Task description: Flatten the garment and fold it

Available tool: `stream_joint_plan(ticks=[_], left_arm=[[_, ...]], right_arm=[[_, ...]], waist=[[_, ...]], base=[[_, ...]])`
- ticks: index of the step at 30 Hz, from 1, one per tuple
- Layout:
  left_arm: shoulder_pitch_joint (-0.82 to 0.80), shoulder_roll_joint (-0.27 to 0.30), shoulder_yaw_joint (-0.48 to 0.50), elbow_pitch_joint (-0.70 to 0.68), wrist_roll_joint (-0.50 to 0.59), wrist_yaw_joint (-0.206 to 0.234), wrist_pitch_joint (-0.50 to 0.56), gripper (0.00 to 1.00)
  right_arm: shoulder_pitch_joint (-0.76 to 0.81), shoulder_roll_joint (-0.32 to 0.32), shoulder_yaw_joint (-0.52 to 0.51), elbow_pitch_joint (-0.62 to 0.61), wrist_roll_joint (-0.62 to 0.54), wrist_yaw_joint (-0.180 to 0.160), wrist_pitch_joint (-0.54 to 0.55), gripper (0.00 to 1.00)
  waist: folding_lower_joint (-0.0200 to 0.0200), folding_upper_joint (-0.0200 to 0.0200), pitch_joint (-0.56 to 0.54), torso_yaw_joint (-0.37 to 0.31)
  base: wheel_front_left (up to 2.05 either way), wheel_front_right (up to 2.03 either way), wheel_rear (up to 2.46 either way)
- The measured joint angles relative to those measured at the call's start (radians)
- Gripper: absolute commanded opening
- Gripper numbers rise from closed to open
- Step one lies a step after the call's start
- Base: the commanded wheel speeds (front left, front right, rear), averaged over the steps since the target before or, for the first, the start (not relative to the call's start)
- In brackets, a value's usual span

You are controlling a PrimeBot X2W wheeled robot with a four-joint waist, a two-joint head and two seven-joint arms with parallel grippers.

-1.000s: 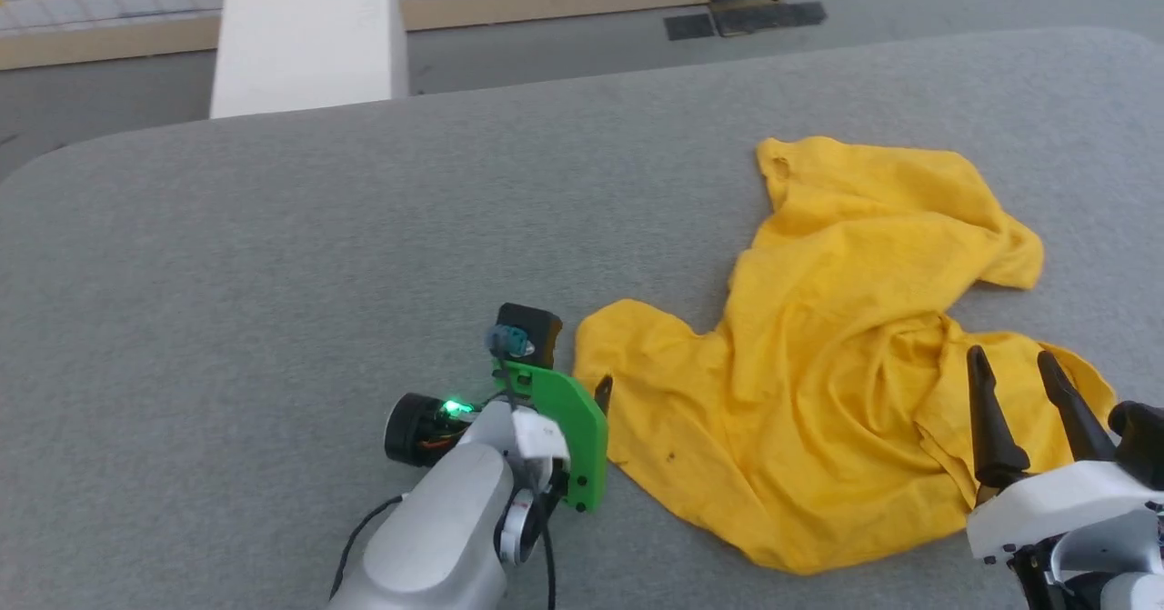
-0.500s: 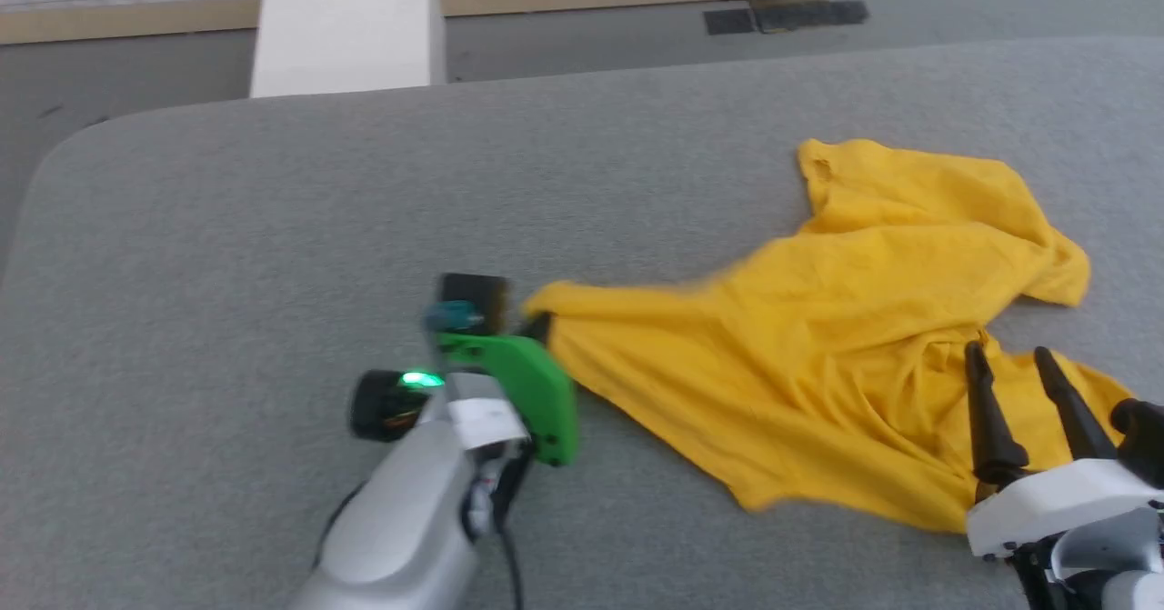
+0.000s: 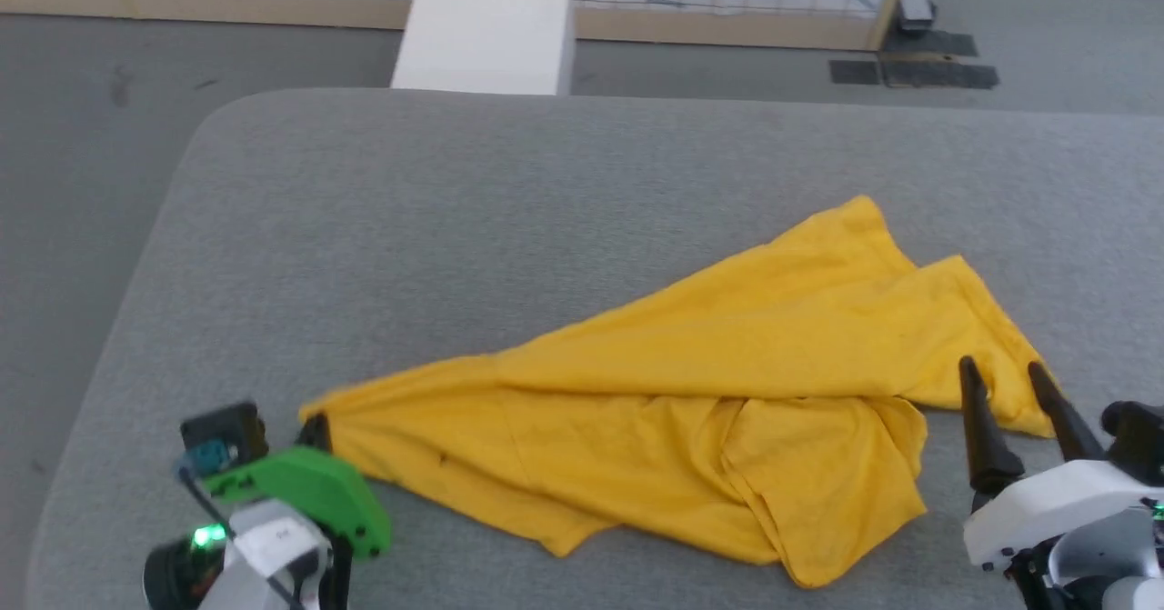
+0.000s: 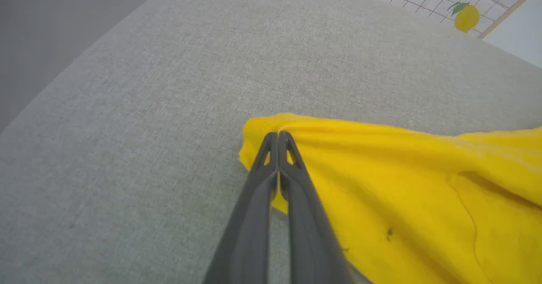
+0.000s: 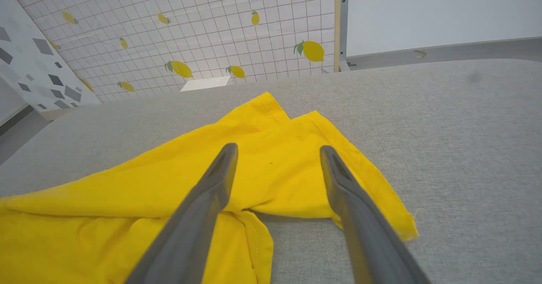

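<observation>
Yellow and crumpled in a heap a second ago, the shirt (image 3: 691, 410) now lies stretched into a long wedge on the grey table (image 3: 455, 228), narrow end at eight o'clock, wide end toward two. The left gripper (image 4: 278, 136), fingers pinched tight on that narrow corner, has pulled it leftward. The right gripper (image 3: 1000, 369) hovers at four o'clock, fingers spread, empty, above the shirt's creased edge.
</observation>
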Motion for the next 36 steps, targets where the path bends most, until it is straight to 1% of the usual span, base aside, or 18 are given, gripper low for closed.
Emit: stream_joint_plan(ticks=[1, 3, 4, 5, 8, 11, 14, 15, 18, 19, 20, 21, 23, 25, 27, 30, 33, 36], left_arm=[[0.02, 0.002, 0.0, -0.002, -0.006, -0.001, 0.007, 1.0], [0.044, 0.001, 0.001, -0.007, -0.017, -0.01, -0.005, 1.0], [0.057, -0.006, 0.008, -0.021, -0.019, -0.03, -0.057, 1.0], [0.059, -0.013, 0.009, -0.029, -0.018, -0.041, -0.097, 1.0], [0.058, -0.029, 0.011, -0.045, -0.006, -0.068, -0.22, 1.0], [0.057, -0.048, 0.008, -0.048, 0.015, -0.095, -0.311, 1.0], [0.049, -0.063, 0.018, -0.048, 0.049, -0.118, -0.343, 1.0], [0.035, -0.083, 0.037, -0.053, 0.08, -0.139, -0.346, 1.0], [0.031, -0.109, 0.064, -0.071, 0.119, -0.154, -0.346, 1.0], [0.031, -0.117, 0.072, -0.073, 0.13, -0.161, -0.346, 1.0], [0.031, -0.123, 0.077, -0.074, 0.136, -0.167, -0.346, 1.0], [0.031, -0.13, 0.083, -0.074, 0.143, -0.173, -0.347, 1.0], [0.032, -0.145, 0.093, -0.071, 0.156, -0.185, -0.348, 1.0], [0.032, -0.153, 0.103, -0.067, 0.174, -0.194, -0.348, 1.0], [0.034, -0.16, 0.113, -0.061, 0.183, -0.203, -0.348, 1.0], [0.036, -0.17, 0.131, -0.05, 0.191, -0.216, -0.351, 1.0], [0.038, -0.174, 0.141, -0.044, 0.196, -0.228, -0.351, 1.0], [0.038, -0.18, 0.147, -0.039, 0.203, -0.241, -0.351, 1.0]], right_arm=[[0.003, 0.0, 0.005, 0.005, 0.0, 0.0, 0.019, 1.0], [0.016, 0.0, 0.016, 0.011, -0.007, 0.0, 0.063, 1.0], [0.038, 0.0, 0.027, 0.012, -0.021, 0.0, 0.124, 1.0], [0.048, 0.001, 0.026, 0.013, -0.028, 0.0, 0.158, 1.0], [0.068, 0.001, 0.012, 0.012, -0.049, 0.0, 0.24, 1.0], [0.074, 0.0, 0.005, 0.018, -0.053, 0.0, 0.315, 1.0], [0.076, 0.0, 0.03, 0.019, -0.065, 0.0, 0.387, 1.0], [0.073, 0.0, 0.058, 0.024, -0.079, 0.0, 0.43, 1.0], [0.067, 0.0, 0.085, 0.044, -0.1, 0.0, 0.487, 1.0], [0.06, -0.001, 0.092, 0.047, -0.106, 0.0, 0.508, 0.51], [0.053, -0.002, 0.093, 0.049, -0.106, 0.0, 0.523, 0.28], [0.047, -0.002, 0.093, 0.048, -0.106, 0.0, 0.533, 0.0], [0.04, -0.002, 0.072, 0.046, -0.119, 0.0, 0.536, 0.0], [0.037, 0.004, 0.023, 0.04, -0.122, 0.001, 0.516, 0.0], [0.037, 0.005, -0.045, 0.023, -0.135, 0.001, 0.49, 0.0], [0.037, 0.003, -0.174, -0.036, -0.169, 0.001, 0.461, 0.0], [0.037, 0.002, -0.278, -0.089, -0.203, 0.001, 0.456, 0.0], [0.036, 0.001, -0.384, -0.108, -0.237, 0.0, 0.459, 0.0]], waist=[[0.0, 0.0, -0.002, 0.009], [0.0, 0.0, -0.006, 0.022], [0.0, 0.0, -0.009, 0.032], [0.0, 0.0, -0.01, 0.036], [0.0, 0.0, -0.005, 0.042], [0.0, 0.0, 0.005, 0.046], [0.0, 0.0, 0.017, 0.051], [0.0, 0.0, 0.03, 0.055], [0.0, 0.0, 0.04, 0.059], [0.0, 0.0, 0.043, 0.06], [0.0, 0.0, 0.045, 0.061], [0.0, 0.0, 0.046, 0.062], [0.0, 0.0, 0.044, 0.063], [0.0, 0.0, 0.039, 0.064], [0.0, 0.0, 0.032, 0.063], [0.0, 0.0, 0.019, 0.06], [0.0, 0.0, 0.01, 0.052], [0.0, 0.0, 0.005, 0.038]], base=[[0.0, 0.0, 0.0], [0.0, 0.0, 0.0], [0.0, 0.0, 0.0], [0.0, 0.0, 0.0], [0.0, 0.0, 0.0], [0.0, 0.0, 0.0], [0.0, 0.0, 0.0], [0.0, 0.0, 0.0], [0.0, 0.0, 0.0], [0.0, 0.0, 0.0], [0.0, 0.0, 0.0], [0.0, 0.0, 0.0], [0.0, 0.0, 0.0], [0.0, 0.0, 0.0], [0.0, 0.0, 0.0], [0.0, 0.0, 0.0], [0.0, 0.0, 0.0], [0.0, 0.0, 0.0]])
